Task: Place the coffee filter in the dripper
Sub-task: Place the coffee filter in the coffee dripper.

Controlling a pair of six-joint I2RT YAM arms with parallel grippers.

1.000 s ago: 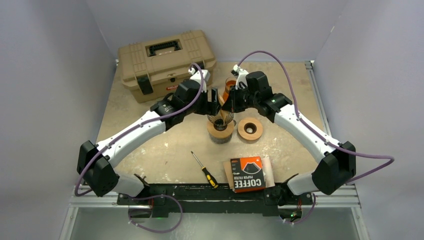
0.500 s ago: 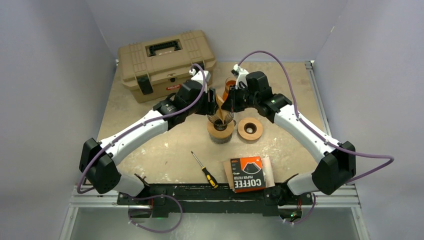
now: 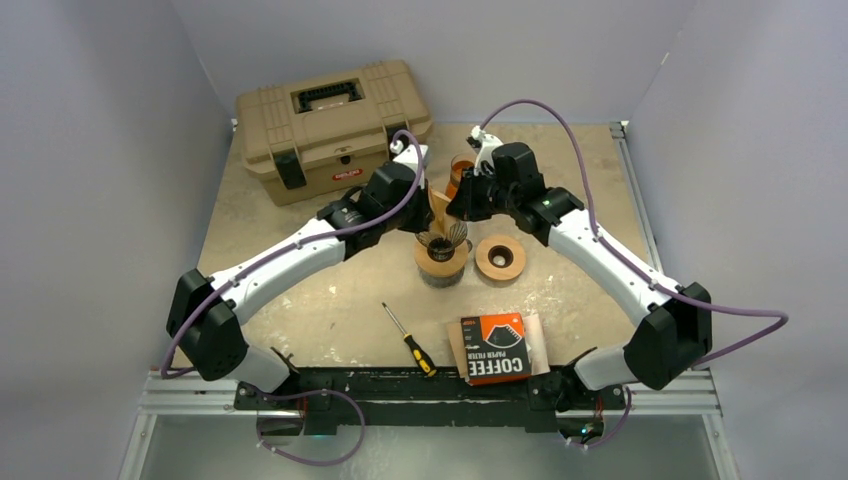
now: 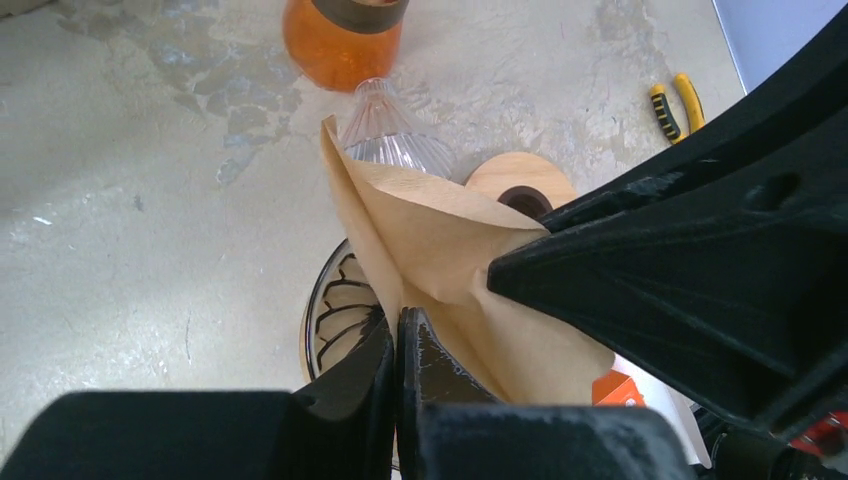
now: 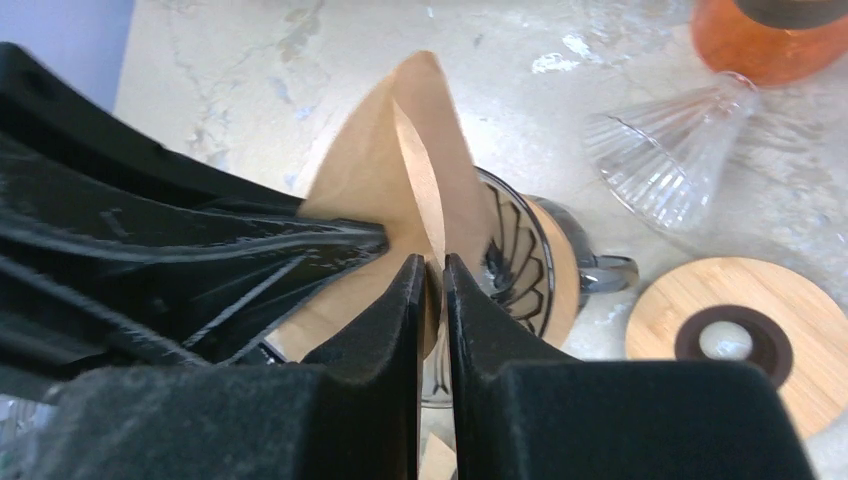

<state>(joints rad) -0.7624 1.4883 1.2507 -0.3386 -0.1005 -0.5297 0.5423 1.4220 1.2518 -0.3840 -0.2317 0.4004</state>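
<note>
We find the left claw [image 4: 397, 325] clamped on the filter [image 4: 440, 230] edge, with the cone held open just above the dripper [image 4: 340, 305]. We centre its tip and lower straight. The right claw [image 5: 430, 268] has its jaws barely apart around the opposite wall; we cannot tell whether they grip.

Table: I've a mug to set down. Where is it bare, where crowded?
Bare: left strip between toolbox and left arm; far right corner beyond the right arm; patch between screwdriver and left arm. Crowded: centre, around dripper, coffee filter, wooden ring.
</note>
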